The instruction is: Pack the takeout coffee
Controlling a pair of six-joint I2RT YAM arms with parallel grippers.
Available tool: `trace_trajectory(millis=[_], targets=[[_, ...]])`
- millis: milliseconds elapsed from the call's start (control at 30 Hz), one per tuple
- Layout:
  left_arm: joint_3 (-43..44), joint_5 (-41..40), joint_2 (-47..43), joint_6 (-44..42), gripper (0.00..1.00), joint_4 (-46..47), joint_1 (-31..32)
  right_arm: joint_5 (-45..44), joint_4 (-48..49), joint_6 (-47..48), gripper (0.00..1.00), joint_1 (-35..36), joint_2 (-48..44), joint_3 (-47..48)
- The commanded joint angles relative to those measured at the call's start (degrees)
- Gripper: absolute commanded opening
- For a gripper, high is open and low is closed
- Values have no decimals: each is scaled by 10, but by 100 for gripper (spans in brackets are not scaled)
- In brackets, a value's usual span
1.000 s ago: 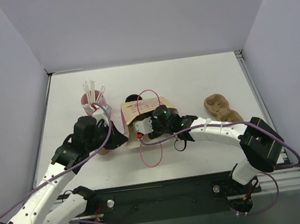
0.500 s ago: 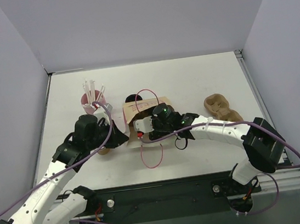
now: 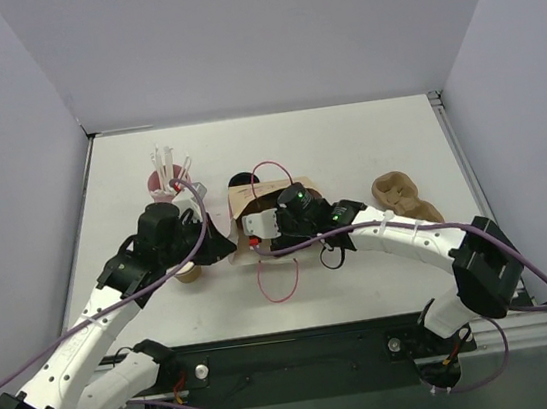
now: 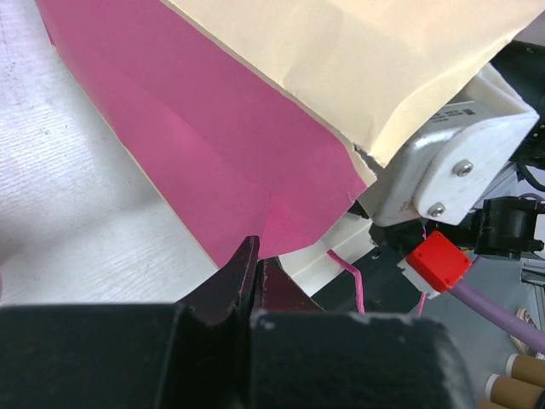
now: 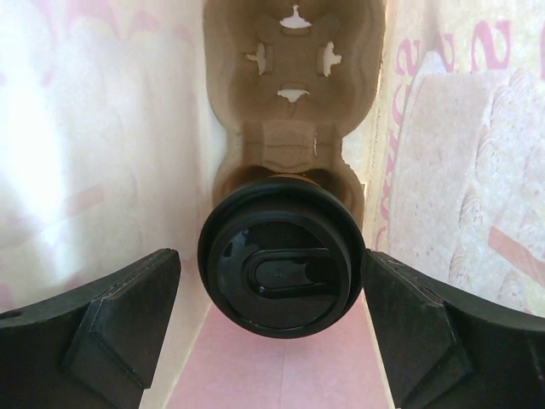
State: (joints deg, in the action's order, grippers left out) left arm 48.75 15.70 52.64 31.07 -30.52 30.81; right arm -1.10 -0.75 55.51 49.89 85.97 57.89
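The right gripper's fingers (image 5: 119, 328) stood spread wide, one on each side of the black lid and clear of it, so we judged that the right gripper (image 5: 271, 273) held nothing. Between them sat the takeout coffee (image 5: 281, 298), seated in the near socket of a moulded cup carrier (image 5: 289, 94) inside the paper bag (image 5: 94, 145). The bag's walls rose close on both sides. The left gripper (image 4: 255, 273) had its fingers pressed together on what looked like the pink edge of the bag, holding the mouth open. We took the step in hand to be letting go and backing out. To do it well, we would hold the fingers wide and draw straight back along the cup's own axis, brushing neither the lid rim nor the paper walls, while the left hand held the mouth steady. The lid faced the right wrist camera square on and hid the cup's brown body. Its long axis therefore ran away from the gripper into the depth of the bag. We could not tell whether that was truly upright.
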Motion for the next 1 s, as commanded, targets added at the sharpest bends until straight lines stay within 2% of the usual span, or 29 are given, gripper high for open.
trace_trajectory(millis=[0, 433, 967], targets=[[31, 11, 4, -1, 0, 20, 2, 33, -25, -16, 91, -4, -33, 28], [54, 18, 19, 2, 0, 11, 2, 43, -61, -62, 91, -5, -59, 63], [99, 46, 57, 47, 0, 5, 2, 65, -158, -116, 80, -14, -119, 124]])
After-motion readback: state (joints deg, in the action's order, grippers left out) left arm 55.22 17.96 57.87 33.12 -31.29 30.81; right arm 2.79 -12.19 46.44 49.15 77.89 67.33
